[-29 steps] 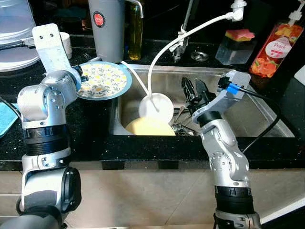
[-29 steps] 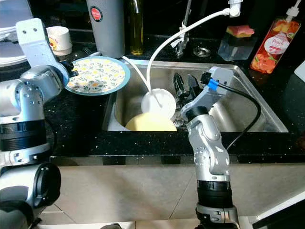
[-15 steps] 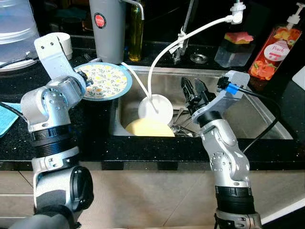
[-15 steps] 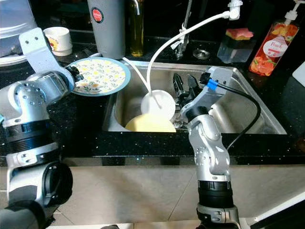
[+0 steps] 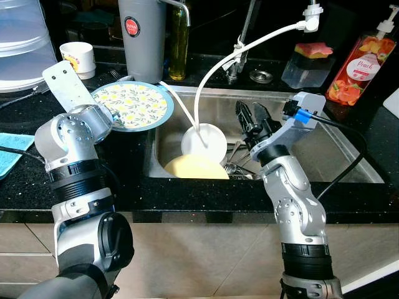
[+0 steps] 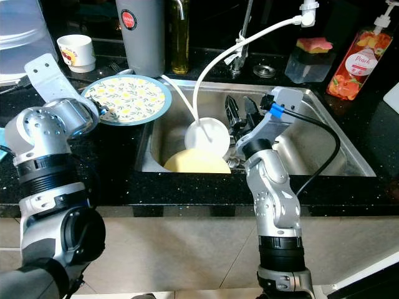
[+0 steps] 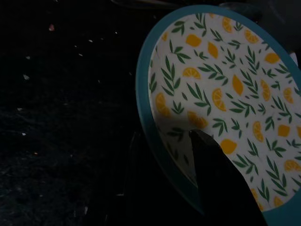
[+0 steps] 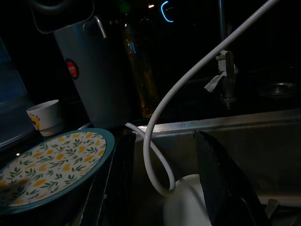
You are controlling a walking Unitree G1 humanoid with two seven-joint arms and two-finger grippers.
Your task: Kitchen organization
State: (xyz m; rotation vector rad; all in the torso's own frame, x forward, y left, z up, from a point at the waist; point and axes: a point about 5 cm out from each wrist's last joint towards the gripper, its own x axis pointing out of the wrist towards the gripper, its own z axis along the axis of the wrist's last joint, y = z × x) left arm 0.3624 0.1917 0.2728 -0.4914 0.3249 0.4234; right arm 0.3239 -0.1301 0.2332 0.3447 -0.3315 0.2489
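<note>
The left pincer (image 7: 188, 188) is open at the near rim of the lemon-print plate (image 5: 134, 104), one black finger on top of the patterned face and the other outside the teal edge. The plate sits at the corner of the black speckled desk (image 5: 25, 187), its far side hanging just over the left edge of the sink (image 5: 349, 159), slightly tilted. Over in the sink, the right pincer (image 5: 250, 118) hovers with its fingers spread and nothing between them, above the dishes in the basin.

Judging by the layout, the tidy-up is early going: one plate is out on the desk, but not yet parked anywhere settled. Plenty remains in the basin: a white bowl (image 5: 204, 141) with the white hose (image 5: 206, 81) dipping into it, a pale yellow plate (image 5: 196, 167) leaning at the front wall, and some cutlery (image 5: 240, 168) just beside them.

Behind the plate stand a grey canister (image 5: 142, 37) and an oil bottle (image 5: 177, 40); a small printed cup (image 5: 76, 57) sits further left. On the right, a sponge holder (image 5: 308, 59) and a peach soap bottle (image 5: 361, 65).
</note>
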